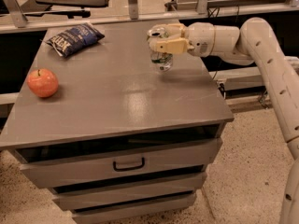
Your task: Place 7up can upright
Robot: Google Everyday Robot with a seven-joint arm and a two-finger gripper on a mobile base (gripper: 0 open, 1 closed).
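Observation:
The 7up can [161,59] is whitish-silver with green markings and stands nearly upright, its base at or just above the grey tabletop [117,92] near the back right. My gripper [158,39] reaches in from the right. Its cream fingers [168,45] are shut on the can's upper part. The white arm [261,50] stretches off to the right edge of the camera view.
A dark blue chip bag [74,38] lies at the table's back left. A red apple [42,82] sits near the left edge. The table has drawers below, with a handle [128,164] in front. Shelving and a rail run behind it.

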